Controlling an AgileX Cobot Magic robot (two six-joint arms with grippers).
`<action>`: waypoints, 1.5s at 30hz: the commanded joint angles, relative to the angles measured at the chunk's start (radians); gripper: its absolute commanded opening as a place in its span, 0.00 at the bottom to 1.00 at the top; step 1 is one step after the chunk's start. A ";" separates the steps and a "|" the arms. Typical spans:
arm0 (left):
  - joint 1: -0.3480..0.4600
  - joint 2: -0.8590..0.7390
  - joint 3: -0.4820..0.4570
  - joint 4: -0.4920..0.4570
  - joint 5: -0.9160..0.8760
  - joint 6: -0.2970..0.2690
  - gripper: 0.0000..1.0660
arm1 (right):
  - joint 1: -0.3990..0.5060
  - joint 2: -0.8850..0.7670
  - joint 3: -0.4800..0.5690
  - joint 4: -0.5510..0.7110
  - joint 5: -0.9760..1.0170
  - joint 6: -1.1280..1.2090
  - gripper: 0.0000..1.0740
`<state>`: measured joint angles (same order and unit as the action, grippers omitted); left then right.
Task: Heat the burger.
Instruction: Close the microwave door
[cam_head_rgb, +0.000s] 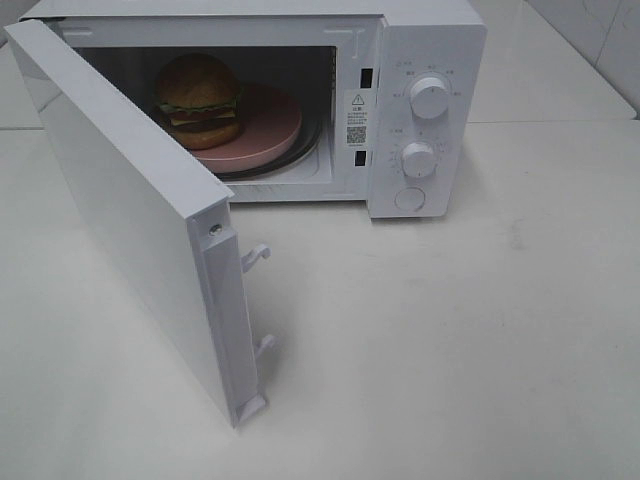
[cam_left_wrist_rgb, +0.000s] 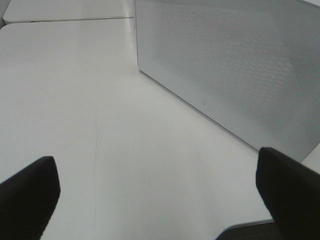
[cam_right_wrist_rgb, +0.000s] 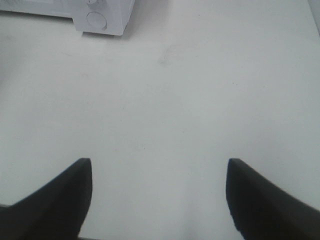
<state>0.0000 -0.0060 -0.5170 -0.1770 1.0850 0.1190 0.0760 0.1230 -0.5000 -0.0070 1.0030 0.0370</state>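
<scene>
Burger (cam_head_rgb: 197, 95) sits on the plate (cam_head_rgb: 272, 130) inside the microwave (cam_head_rgb: 430, 40), whose door (cam_head_rgb: 130, 230) hangs open; its outer face lies nearer the left gripper (cam_left_wrist_rgb: 156, 170) than the right gripper (cam_right_wrist_rgb: 158, 170); both gape empty

Door (cam_head_rgb: 130, 200) blocks the frame's left; the way into the microwave (cam_head_rgb: 420, 110) is from lower right, burger (cam_head_rgb: 197, 95) probably crowding the cavity's left.
</scene>
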 joint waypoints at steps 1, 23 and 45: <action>-0.002 -0.016 0.000 -0.005 -0.012 0.002 0.94 | -0.018 -0.044 0.002 0.007 -0.006 0.017 0.68; -0.002 -0.013 0.000 -0.007 -0.012 0.002 0.94 | -0.030 -0.156 0.003 0.001 -0.006 0.025 0.68; -0.002 -0.013 0.000 -0.007 -0.012 0.002 0.94 | -0.030 -0.156 0.003 0.001 -0.006 0.025 0.68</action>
<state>0.0000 -0.0060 -0.5170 -0.1770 1.0850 0.1190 0.0530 -0.0030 -0.5000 -0.0070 1.0030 0.0550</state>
